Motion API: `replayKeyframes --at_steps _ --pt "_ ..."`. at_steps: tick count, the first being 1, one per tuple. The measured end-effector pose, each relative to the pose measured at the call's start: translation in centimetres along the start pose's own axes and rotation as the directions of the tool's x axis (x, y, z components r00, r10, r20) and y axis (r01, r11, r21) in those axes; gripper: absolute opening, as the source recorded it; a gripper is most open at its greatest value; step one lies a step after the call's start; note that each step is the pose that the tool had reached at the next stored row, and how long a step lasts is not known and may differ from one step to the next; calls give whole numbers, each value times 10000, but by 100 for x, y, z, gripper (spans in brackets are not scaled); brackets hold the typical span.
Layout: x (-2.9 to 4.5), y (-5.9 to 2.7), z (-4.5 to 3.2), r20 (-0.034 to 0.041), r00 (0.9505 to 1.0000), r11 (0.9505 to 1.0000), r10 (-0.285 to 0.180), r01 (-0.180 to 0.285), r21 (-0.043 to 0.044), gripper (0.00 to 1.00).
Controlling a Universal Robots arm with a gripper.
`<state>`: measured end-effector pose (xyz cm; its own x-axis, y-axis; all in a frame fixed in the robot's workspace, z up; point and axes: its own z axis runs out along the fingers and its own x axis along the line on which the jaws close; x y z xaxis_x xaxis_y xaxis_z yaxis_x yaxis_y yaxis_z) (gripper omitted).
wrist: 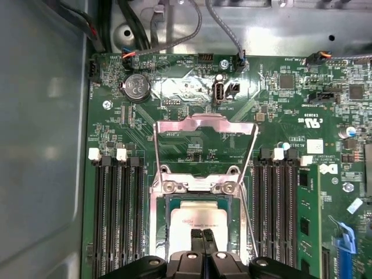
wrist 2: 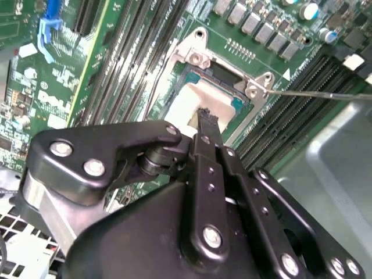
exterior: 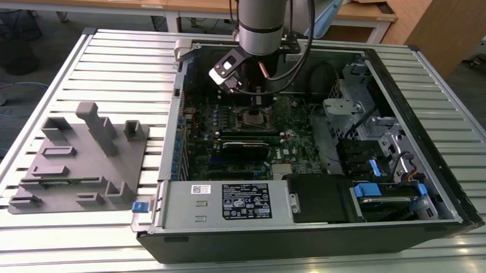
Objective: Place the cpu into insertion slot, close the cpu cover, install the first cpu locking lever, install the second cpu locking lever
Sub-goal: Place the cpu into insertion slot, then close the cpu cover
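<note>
Arm (exterior: 262, 23) reaches down into the open PC case (exterior: 425, 68), which lies on a slatted table (exterior: 114, 57). A grey fixture (exterior: 83, 159) sits on the table toward the exterior view's left, well apart from the work.

Gripper (wrist: 203, 233) hangs right over the socket (wrist: 157, 226) in the middle of the green board (wrist: 302, 104). Its fingers are together, no real gap btwn them, nothing pinched. The tips sit over the cpu (wrist: 200, 216), near one edge; can't tell if they touch it.

Cpu lies flat inside the socket, silver top up, w/ the socket rim round it. Cover (wrist: 203, 120) is open, flipped back on its hinge away from the socket, board showing thru its window.

In the second wrist view one thin lever (wrist 2: 314, 93) sticks out sideways from a socket corner, swung free. Black memory slots (wrist: 116, 215) run along both sides of the socket.
</note>
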<state>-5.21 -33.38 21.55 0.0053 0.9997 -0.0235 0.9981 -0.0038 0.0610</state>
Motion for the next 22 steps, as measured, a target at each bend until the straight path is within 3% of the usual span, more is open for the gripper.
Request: replayKeyframes --at_steps 22 --pt "-1 6 -27 -1 10000 10000 1 -1 -1 11"
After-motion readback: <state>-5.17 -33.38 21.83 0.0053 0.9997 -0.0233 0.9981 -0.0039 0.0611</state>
